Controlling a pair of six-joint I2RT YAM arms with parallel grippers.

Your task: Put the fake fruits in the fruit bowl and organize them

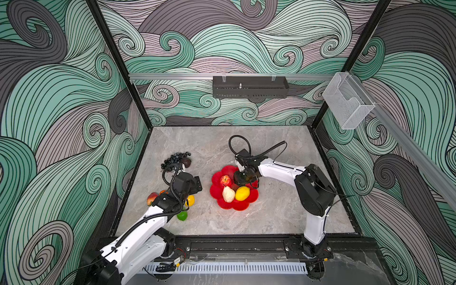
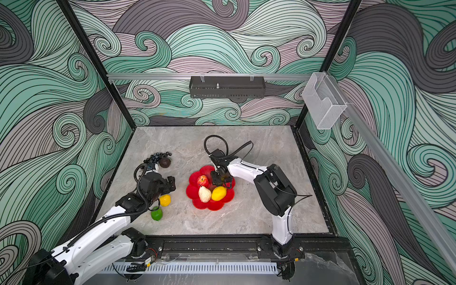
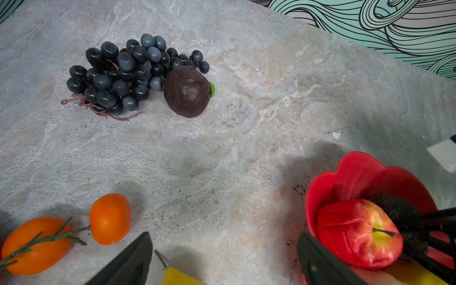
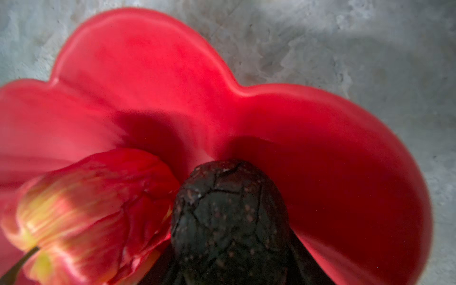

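Showing wrist-side only: cracked avocado (image 4: 229, 222)

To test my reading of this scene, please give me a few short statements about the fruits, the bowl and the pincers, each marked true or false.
1. The pear lies in the fruit bowl. True.
2. The grape bunch is in the bowl. False: it lies on the table, beside a dark brown fruit.
3. The left pincer holds an orange. False: it is open and empty; both oranges lie on the table.
4. The green lime is outside the bowl. True.
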